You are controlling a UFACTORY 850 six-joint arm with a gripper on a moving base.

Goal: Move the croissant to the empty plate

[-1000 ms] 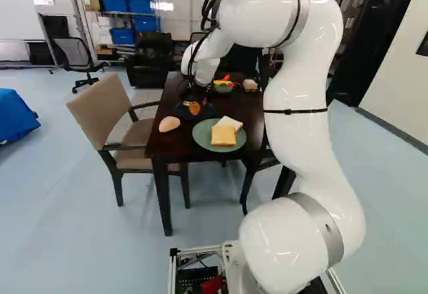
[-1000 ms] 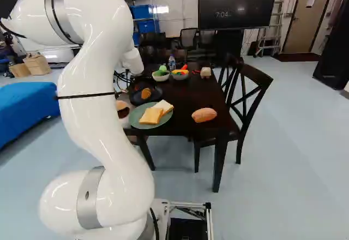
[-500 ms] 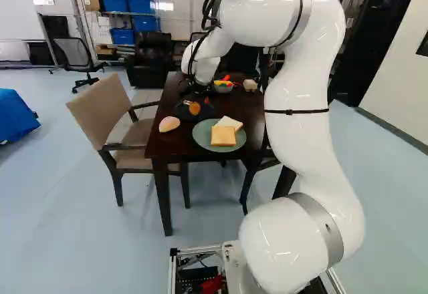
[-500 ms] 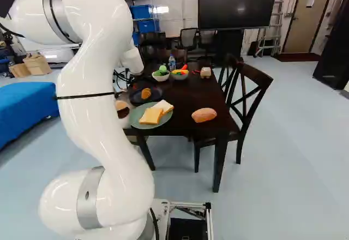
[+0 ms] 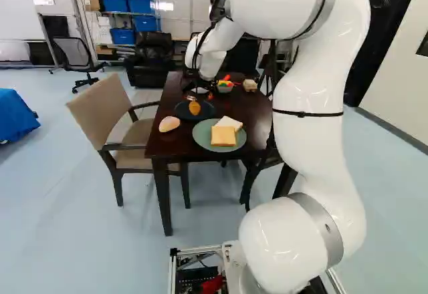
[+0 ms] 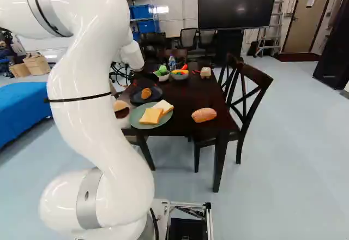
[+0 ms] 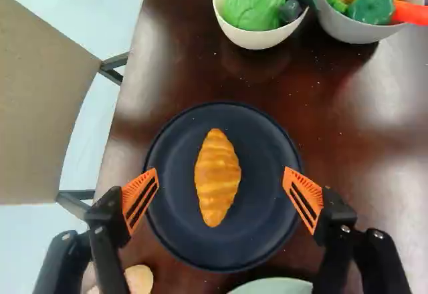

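In the left base view my gripper point(image 5: 200, 97) hangs over the dark plate point(image 5: 180, 111) on the table. The wrist view shows the gripper point(image 7: 221, 170) open, one orange-padded finger to each side of the croissant point(image 7: 217, 177) and touching neither side of it. The golden-brown croissant lies alone near the middle of the dark plate point(image 7: 267, 147). A green plate point(image 5: 204, 140) stands beside the dark one, nearer my base, and carries two bread slices point(image 5: 224, 135).
A pale bun point(image 5: 169, 123) lies near the table's edge, by a beige chair point(image 5: 107, 110). Bowls of toy vegetables point(image 7: 257, 35) point(image 7: 354, 32) and a bottle point(image 6: 172, 63) stand beyond the dark plate. A loaf point(image 6: 204, 114) lies on the table's other side, near dark chairs point(image 6: 251, 90).
My arm has shifted, its upper part moving right in the left base view and left in the right base view. The gripper stands slightly higher over the plate. The croissant and base have stayed put.
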